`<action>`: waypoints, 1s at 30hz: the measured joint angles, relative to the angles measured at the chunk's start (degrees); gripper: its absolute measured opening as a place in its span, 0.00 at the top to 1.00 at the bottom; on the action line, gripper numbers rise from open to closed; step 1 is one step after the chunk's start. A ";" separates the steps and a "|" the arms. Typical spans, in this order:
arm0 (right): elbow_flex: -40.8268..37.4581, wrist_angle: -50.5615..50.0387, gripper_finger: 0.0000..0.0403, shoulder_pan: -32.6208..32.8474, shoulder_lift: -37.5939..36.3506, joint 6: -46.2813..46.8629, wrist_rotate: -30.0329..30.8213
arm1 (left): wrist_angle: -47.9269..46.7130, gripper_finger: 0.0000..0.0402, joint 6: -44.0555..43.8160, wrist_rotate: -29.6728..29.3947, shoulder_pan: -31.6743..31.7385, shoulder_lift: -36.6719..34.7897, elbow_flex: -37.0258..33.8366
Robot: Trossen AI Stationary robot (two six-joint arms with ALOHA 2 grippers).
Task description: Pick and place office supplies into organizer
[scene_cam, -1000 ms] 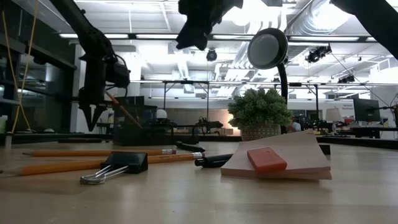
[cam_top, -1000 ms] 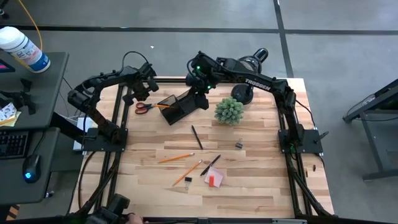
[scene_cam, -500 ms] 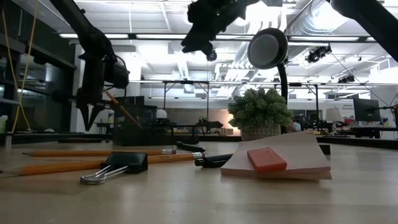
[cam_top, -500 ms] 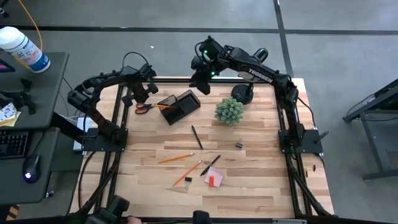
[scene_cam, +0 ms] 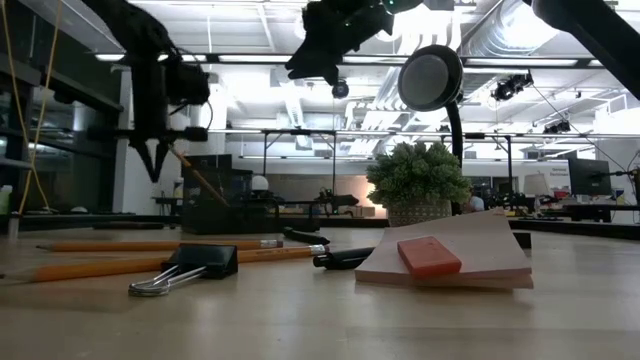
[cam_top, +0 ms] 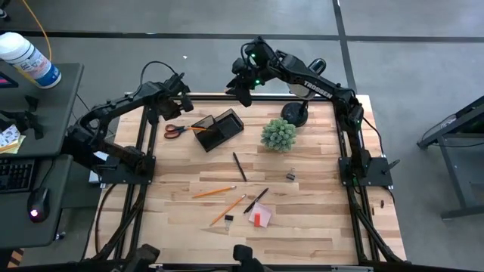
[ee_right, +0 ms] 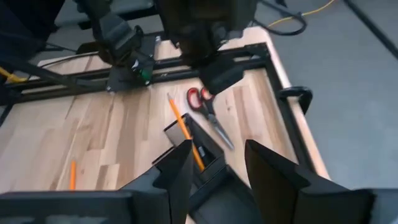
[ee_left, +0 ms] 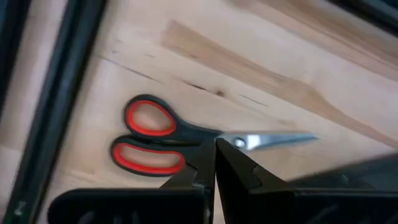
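Overhead, my left gripper [cam_top: 168, 111] is hanging with its fingers pressed together and empty, above the orange-handled scissors [cam_top: 178, 130] near the table's [cam_top: 318, 227] far left edge. My right gripper [cam_top: 243, 92] is hovering past the far edge, beyond the organizer [cam_top: 221, 128], fingers parted and carrying nothing. An orange pencil [cam_top: 198, 127] is leaning out of the organizer. A black pen [cam_top: 239, 166] is lying mid-table, a second pencil [cam_top: 211, 192] below it, a third pencil [cam_top: 228, 209] and another pen [cam_top: 256, 200] beside the pink sticky-note pad [cam_top: 261, 218]. One binder clip [cam_top: 290, 177] is sitting right of centre, another [cam_top: 228, 219] near the pad. The green plant [cam_top: 279, 134] and desk lamp [cam_top: 296, 113] are standing beside the organizer.

At table level, both grippers are hanging clear above the surface; a binder clip [scene_cam: 190, 268] and two pencils [scene_cam: 160, 246] are resting in front, the pad [scene_cam: 450, 258] to their right.

Through my left wrist camera, my closed fingertips [ee_left: 211, 163] are pointing over the scissors [ee_left: 180, 142], which are lying flat.

Through my right wrist camera, my spread fingers [ee_right: 175, 171] are framing the organizer [ee_right: 200, 157] with its pencil [ee_right: 184, 130], scissors [ee_right: 208, 111] beyond.
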 joint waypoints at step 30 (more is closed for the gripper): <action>0.02 1.73 0.65 1.20 0.00 5.72 0.11 | -15.23 1.00 3.82 -6.60 -1.31 0.61 13.45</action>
